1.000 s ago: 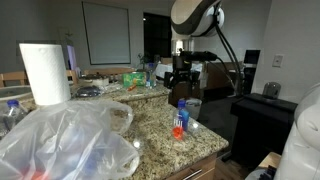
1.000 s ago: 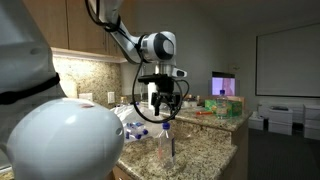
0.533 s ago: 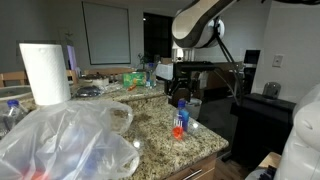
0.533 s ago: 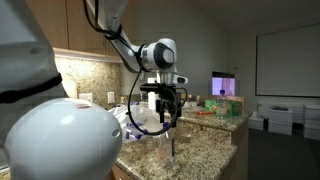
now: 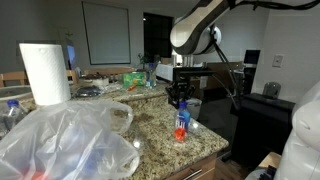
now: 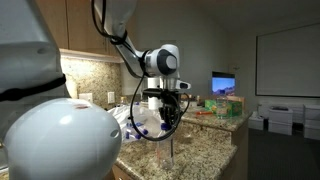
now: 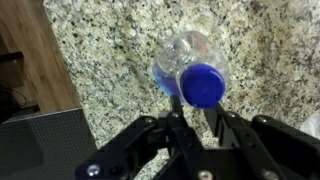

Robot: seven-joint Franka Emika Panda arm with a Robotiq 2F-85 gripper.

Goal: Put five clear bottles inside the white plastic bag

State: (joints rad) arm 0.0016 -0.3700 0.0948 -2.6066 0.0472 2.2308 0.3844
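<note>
- Standing upright on the granite counter (image 5: 150, 128), the clear bottle (image 5: 181, 122) with its blue cap (image 7: 203, 84) and blue label waits directly beneath the gripper (image 5: 179, 97). It is not yet in the white plastic bag (image 5: 70, 140).
- The gripper holds nothing. Its jaws are parted only narrowly, and the fingers (image 7: 215, 118) are down beside the cap in both exterior views.
- From the wrist view, the cap sits a shade to one side of the gap between the fingers rather than dead centre.
- The step in hand looks like the reach for a grasp. Done well, it would mean nudging sideways until the cap sits centred and spreading the jaws enough to clear it. The tool would then sink straight down so the pads close on the neck or shoulder, not on the slick cap top.
- A thin, light bottle like this is likely to tip or skate on the stone if one finger touches first, so a slow, square approach seems wise.
- The arm arches over from high behind the gripper, elbow raised, with the wrist (image 6: 165, 60) turned so the tool points straight down at the counter.
- The bag lies well away from the gripper across the counter, slumped and crumpled, with a paper towel roll (image 5: 45, 72) standing beyond it.
</note>
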